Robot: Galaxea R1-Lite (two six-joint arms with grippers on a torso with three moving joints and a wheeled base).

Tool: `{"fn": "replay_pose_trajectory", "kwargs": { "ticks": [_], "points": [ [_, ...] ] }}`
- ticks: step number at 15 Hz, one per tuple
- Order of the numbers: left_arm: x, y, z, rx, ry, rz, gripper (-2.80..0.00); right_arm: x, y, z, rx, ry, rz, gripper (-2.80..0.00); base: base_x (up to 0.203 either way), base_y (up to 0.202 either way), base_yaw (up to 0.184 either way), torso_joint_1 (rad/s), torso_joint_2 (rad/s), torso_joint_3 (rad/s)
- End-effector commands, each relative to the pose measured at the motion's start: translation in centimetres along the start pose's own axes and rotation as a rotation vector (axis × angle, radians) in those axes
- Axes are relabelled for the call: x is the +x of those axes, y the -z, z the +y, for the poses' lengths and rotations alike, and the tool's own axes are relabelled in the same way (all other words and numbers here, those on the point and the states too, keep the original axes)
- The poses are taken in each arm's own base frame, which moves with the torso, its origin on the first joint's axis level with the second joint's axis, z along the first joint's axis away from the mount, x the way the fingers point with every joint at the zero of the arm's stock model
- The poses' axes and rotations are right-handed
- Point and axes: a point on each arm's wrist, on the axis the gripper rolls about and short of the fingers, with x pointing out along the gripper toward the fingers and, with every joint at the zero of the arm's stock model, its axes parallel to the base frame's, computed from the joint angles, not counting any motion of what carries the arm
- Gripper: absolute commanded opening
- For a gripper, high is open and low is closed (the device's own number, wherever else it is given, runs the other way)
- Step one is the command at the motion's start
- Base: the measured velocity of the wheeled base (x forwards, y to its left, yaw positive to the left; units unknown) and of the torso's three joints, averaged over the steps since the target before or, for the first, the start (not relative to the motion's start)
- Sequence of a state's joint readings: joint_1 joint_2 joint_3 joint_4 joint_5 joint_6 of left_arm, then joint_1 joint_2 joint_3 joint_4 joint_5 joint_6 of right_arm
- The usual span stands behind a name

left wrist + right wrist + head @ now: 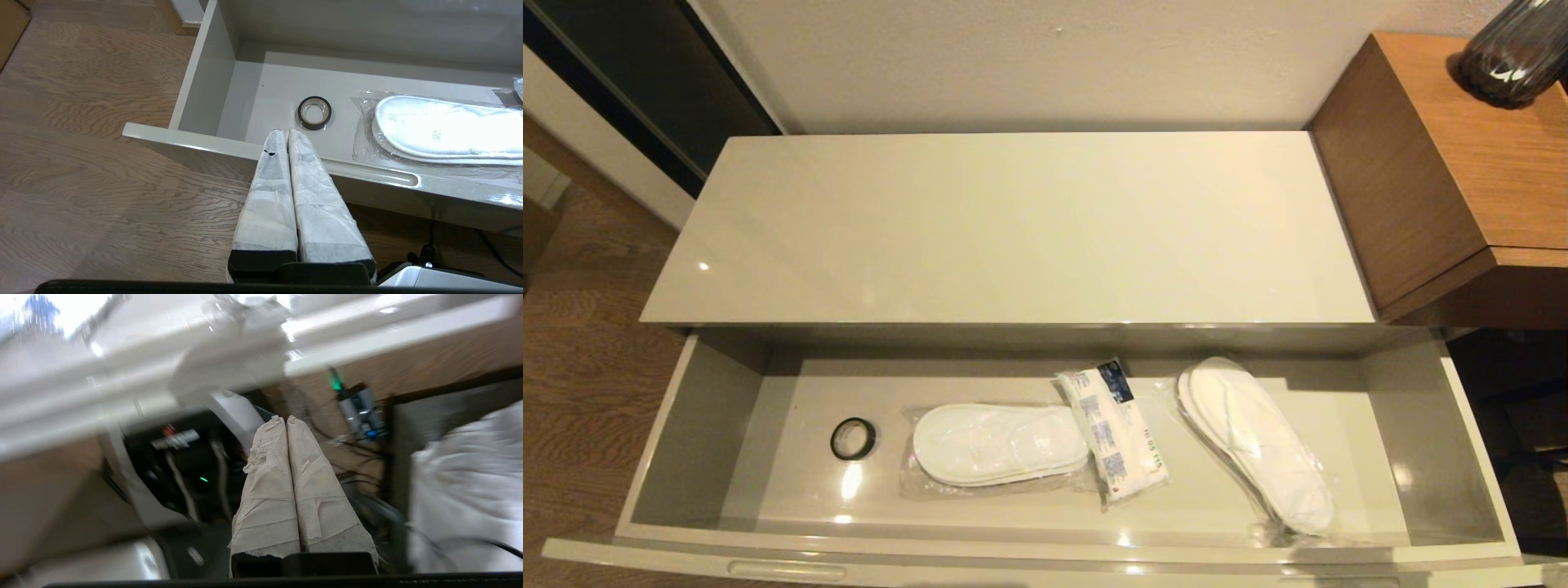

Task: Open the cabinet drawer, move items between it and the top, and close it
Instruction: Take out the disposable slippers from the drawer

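Observation:
The cabinet drawer (686, 441) stands pulled out below the glossy cream top (1013, 229), which is bare. Inside lie a bagged pair of white slippers (1001, 445), a white packet with blue panels (1115, 433) and a second bagged slipper pair (1258, 441). My left gripper (284, 130) is shut and holds nothing; it hovers over the drawer's front edge (367, 175) just short of the black ring (314, 113), with the slippers (445, 130) beside it. My right gripper (282, 418) is shut and holds nothing, low in front of the drawer. Neither gripper shows in the head view.
A small black ring (853, 438) lies in the drawer's left part. A taller brown wooden unit (1445, 163) with a dark vase (1515, 49) stands at the right. Wood floor (102, 163) lies left of the drawer. Cables and a robot base (184, 469) are below the right gripper.

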State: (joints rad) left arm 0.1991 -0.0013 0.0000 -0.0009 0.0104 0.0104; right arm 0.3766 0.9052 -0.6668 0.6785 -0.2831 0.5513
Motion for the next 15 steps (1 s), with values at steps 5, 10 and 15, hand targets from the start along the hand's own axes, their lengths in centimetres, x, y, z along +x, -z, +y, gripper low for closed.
{"fn": "replay_pose_trajectory", "kwargs": {
  "ticks": [5, 10, 15],
  "points": [
    [-0.3, 0.2, 0.0, 0.000, -0.001, -0.036, -2.80, -4.7, 2.8, -3.4, -0.088, 0.024, -0.054, -2.80, 0.000, 0.000, 0.000, 0.000, 0.00, 0.000],
    [-0.3, 0.2, 0.0, 0.000, -0.001, -0.036, -2.80, -5.3, 1.5, -2.9, -0.132, 0.013, -0.110, -2.80, 0.000, 0.000, 0.000, 0.000, 0.00, 0.000],
    [-0.3, 0.2, 0.0, 0.000, -0.001, -0.036, -2.80, -3.7, -0.8, -1.0, -0.137, 0.006, -0.189, -2.80, 0.000, 0.000, 0.000, 0.000, 0.00, 0.000]
  ]
}}
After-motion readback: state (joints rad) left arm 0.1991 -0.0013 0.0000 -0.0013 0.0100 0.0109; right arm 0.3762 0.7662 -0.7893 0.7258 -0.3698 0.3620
